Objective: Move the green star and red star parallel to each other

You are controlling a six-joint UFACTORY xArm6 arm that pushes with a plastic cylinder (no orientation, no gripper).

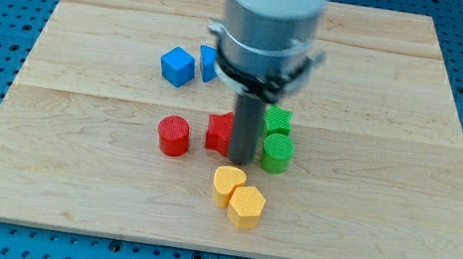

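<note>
The red star (219, 131) lies near the board's middle, partly hidden behind the rod. The green star (278, 120) lies to its right, also partly hidden by the rod. My tip (240, 161) rests on the board between the two stars, slightly below them, touching or nearly touching the red star's right side. A green cylinder (278, 153) stands just below the green star, right of the tip.
A red cylinder (174, 135) stands left of the red star. A blue cube (177, 66) and another blue block (208, 62) lie at upper left. A yellow heart (227, 184) and a yellow hexagonal block (246, 207) lie below the tip. The wooden board (405, 201) spans the view.
</note>
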